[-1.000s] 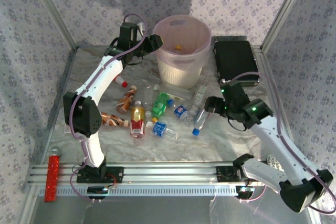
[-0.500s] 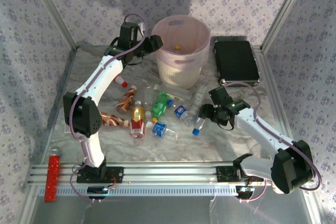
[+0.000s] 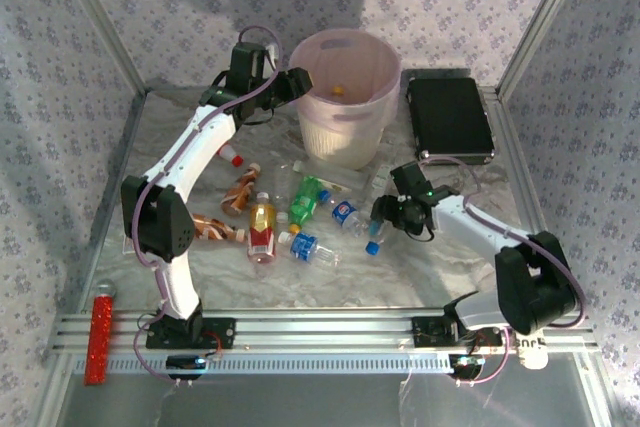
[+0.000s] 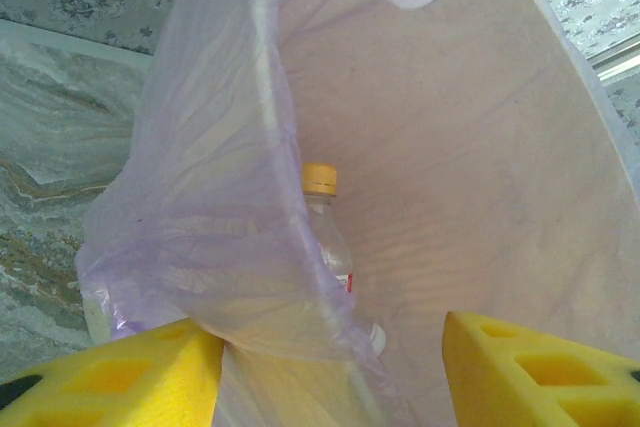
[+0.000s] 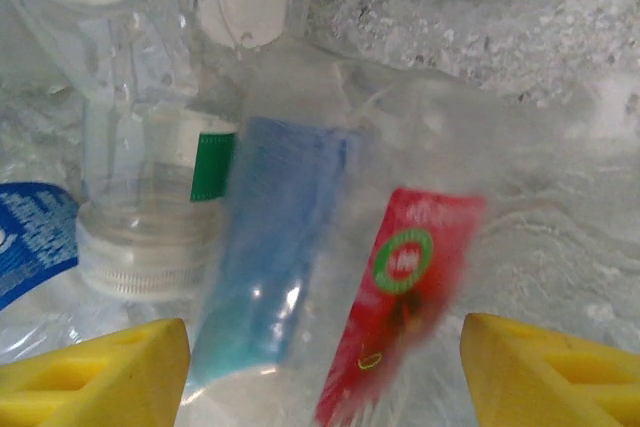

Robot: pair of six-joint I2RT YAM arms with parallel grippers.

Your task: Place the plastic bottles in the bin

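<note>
The bin point(image 3: 340, 132) stands at the back centre, and a clear bottle with a yellow cap point(image 4: 325, 237) lies inside it. My left gripper point(image 3: 298, 82) hangs at the bin's left rim, open, with the rim and its thin liner point(image 4: 250, 247) between the fingers. Several plastic bottles lie in front of the bin: an amber one point(image 3: 262, 222), a green one point(image 3: 305, 199) and a blue-labelled one point(image 3: 305, 247). My right gripper point(image 3: 383, 215) is low over the rightmost bottle. In the right wrist view that clear, red-labelled bottle point(image 5: 400, 277) lies in the gap, not yet touching the fingers.
A flat black case point(image 3: 448, 117) lies to the right of the bin. A red bar point(image 3: 98, 337) sits at the near left by the aluminium rail point(image 3: 300, 332). More bottles, brown and red-capped point(image 3: 230, 157), lie under the left arm. Patterned walls close in three sides.
My right arm has swung left and down to the bottle pile, and its jaws have narrowed around the clear bottle. The left arm has stayed at the bin's rim.
</note>
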